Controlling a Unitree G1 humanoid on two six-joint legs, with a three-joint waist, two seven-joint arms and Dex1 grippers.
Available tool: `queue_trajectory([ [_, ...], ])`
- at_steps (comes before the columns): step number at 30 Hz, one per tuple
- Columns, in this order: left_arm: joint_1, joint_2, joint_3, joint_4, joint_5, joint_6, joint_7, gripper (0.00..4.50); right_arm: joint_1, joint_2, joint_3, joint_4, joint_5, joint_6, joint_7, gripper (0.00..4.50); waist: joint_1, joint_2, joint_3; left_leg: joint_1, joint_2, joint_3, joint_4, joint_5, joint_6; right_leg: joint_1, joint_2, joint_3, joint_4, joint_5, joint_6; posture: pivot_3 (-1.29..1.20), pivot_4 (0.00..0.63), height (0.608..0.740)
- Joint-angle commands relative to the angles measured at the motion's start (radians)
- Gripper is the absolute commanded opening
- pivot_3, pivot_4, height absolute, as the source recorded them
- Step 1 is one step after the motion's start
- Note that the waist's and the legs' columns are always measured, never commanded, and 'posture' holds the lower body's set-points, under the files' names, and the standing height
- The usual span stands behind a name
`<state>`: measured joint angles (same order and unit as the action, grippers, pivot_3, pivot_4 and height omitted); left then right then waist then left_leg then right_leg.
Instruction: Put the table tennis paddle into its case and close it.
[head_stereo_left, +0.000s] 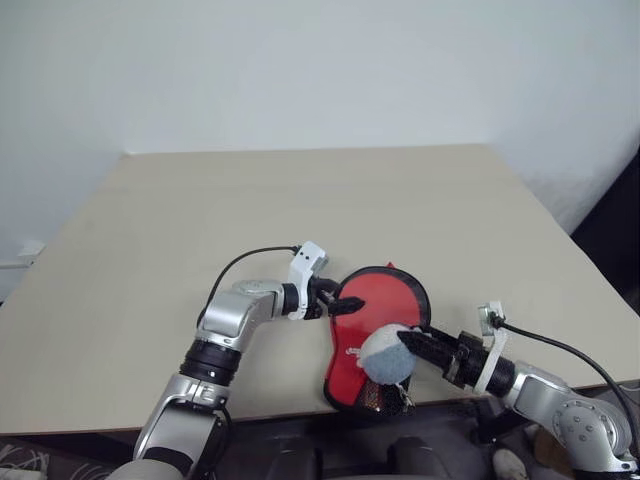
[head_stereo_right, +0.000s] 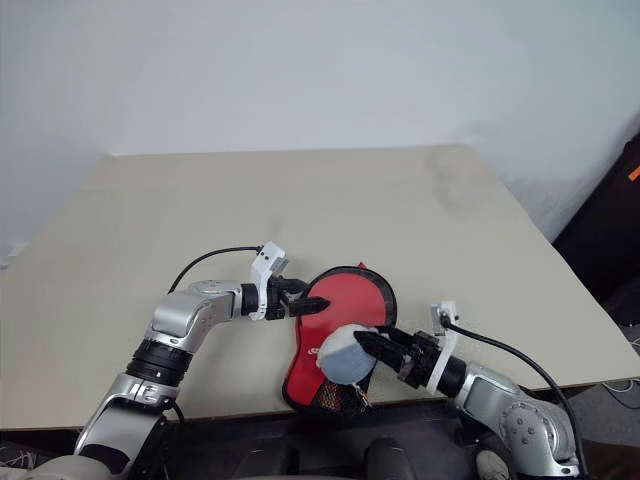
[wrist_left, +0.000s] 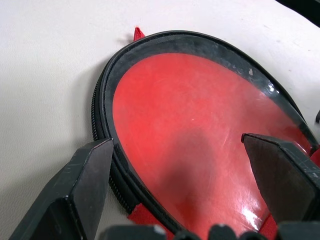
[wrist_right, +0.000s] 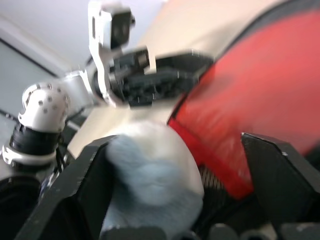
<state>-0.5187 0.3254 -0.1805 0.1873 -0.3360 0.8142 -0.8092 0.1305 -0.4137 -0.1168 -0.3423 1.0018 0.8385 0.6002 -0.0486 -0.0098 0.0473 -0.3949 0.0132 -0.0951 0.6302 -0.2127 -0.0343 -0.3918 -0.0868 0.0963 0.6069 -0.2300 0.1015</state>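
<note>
The case (head_stereo_left: 388, 298), red with black trim, lies flat at the table's front edge. Through its glossy clear window (wrist_left: 200, 130) I see the table tennis paddle's round red face; its handle is hidden. The zip runs along the black rim (wrist_left: 102, 115). My left gripper (head_stereo_left: 343, 300) is open at the case's left rim, one finger on each side of the edge. My right gripper (head_stereo_left: 402, 345) is open over the case's narrow end. A pale fuzzy ball (wrist_right: 150, 180) sits between its fingers, against one finger (wrist_right: 85, 185).
The beige table (head_stereo_left: 300, 200) stretches far beyond and to both sides of the case. The case's narrow mesh end (head_stereo_left: 375, 398) reaches the table's front edge. A pale wall stands behind the table.
</note>
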Motion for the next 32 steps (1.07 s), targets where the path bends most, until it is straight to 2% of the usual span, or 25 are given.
queue_trajectory([
  [1,-0.014,-0.005,0.037,0.001,-0.038,0.035,-0.008,4.47,-0.020,0.022,-0.039,-0.018,0.010,-0.044,0.001,4.18,0.000,0.000,0.000,0.000,0.000,0.000,0.000,0.000,0.000,0.000,0.000,0.000,0.000,0.000,0.000,0.00,0.000,0.740],
  [7,-0.019,0.006,0.076,-0.002,-0.060,0.050,-0.010,4.47,-0.050,0.072,-0.072,-0.005,0.031,-0.071,-0.023,4.18,-0.001,0.000,0.001,0.000,0.000,0.000,0.000,0.000,0.000,0.000,0.000,0.000,0.001,0.000,0.000,0.00,0.000,0.740],
  [10,-0.017,0.031,0.107,0.003,-0.062,0.038,-0.010,4.47,-0.087,0.083,-0.119,0.020,0.095,-0.059,-0.016,4.18,-0.001,0.000,0.002,0.000,0.000,0.000,0.000,0.001,0.001,0.000,0.000,0.000,0.001,0.000,0.000,0.00,0.000,0.740],
  [17,0.001,0.150,0.205,0.004,-0.065,-0.020,-0.044,4.47,-0.186,0.011,-0.203,0.099,0.101,-0.088,0.047,4.18,-0.003,0.000,0.007,0.000,0.000,0.000,-0.001,0.002,0.003,0.000,0.001,0.000,0.002,0.000,0.000,0.00,0.000,0.740],
  [21,0.116,0.300,0.211,-0.065,-0.056,-0.082,-0.158,4.47,-0.232,-0.011,-0.160,0.136,0.007,-0.131,0.061,4.18,-0.005,0.001,0.007,0.000,0.000,0.001,-0.003,0.002,0.003,-0.001,0.001,0.001,0.002,0.001,-0.001,0.00,0.000,0.740],
  [25,0.243,0.418,0.174,-0.076,-0.006,-0.111,-0.197,4.47,-0.255,-0.013,-0.143,0.162,-0.020,-0.144,0.097,4.18,-0.003,0.001,0.008,0.000,0.001,0.001,-0.005,0.001,0.002,-0.002,0.001,0.001,0.002,0.001,-0.002,0.00,0.000,0.740],
  [29,0.378,0.470,0.205,-0.110,-0.014,-0.126,-0.198,4.47,-0.273,0.002,-0.130,0.152,-0.021,-0.141,0.099,4.18,-0.004,0.002,0.008,0.000,0.001,0.002,-0.004,0.000,0.001,-0.001,0.000,0.001,0.001,0.001,-0.002,0.00,0.000,0.740],
  [32,0.450,0.468,0.222,-0.139,-0.015,-0.133,-0.174,4.47,-0.298,0.019,-0.125,0.168,-0.025,-0.151,0.094,4.18,-0.012,0.003,0.007,0.002,0.003,0.006,-0.004,-0.002,-0.002,-0.002,0.000,0.001,0.001,0.002,-0.003,0.00,0.000,0.740],
])
